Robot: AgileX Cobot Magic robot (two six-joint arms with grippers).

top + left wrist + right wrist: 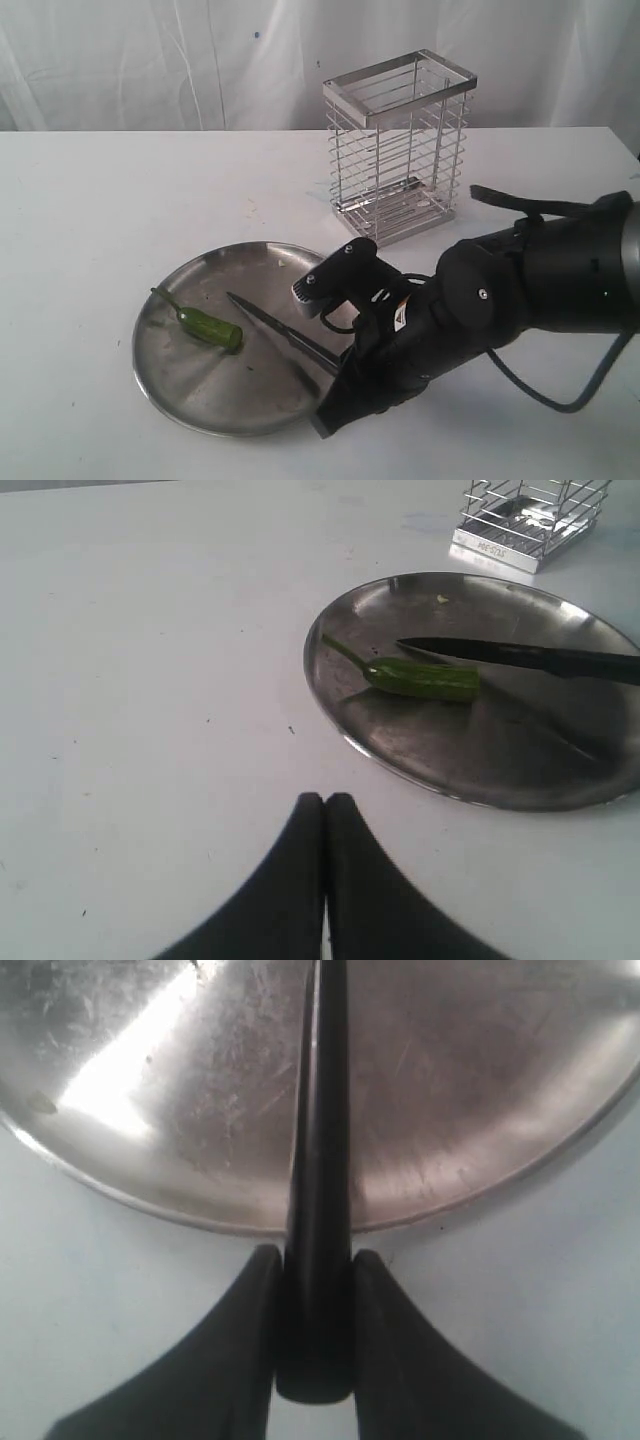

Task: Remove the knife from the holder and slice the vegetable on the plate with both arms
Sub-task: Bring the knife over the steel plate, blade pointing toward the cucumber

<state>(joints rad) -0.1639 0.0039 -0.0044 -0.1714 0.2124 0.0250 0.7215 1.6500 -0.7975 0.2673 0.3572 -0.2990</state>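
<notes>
A green pepper (208,325) (420,678) with its tip end cut off lies on the steel plate (190,395) (470,770) (460,1110), toward its left side. My right gripper (340,372) (313,1260) is shut on the handle of the black knife (275,330) (520,656) (318,1160). The blade reaches over the plate, its tip just behind the pepper. The chrome wire holder (397,145) (530,515) stands behind the plate. My left gripper (325,800) is shut on nothing, over the bare table a short way from the plate; the exterior view does not show it.
The right arm (520,290) stretches in from the right, low across the table's front right. A white curtain hangs behind the white table (100,220).
</notes>
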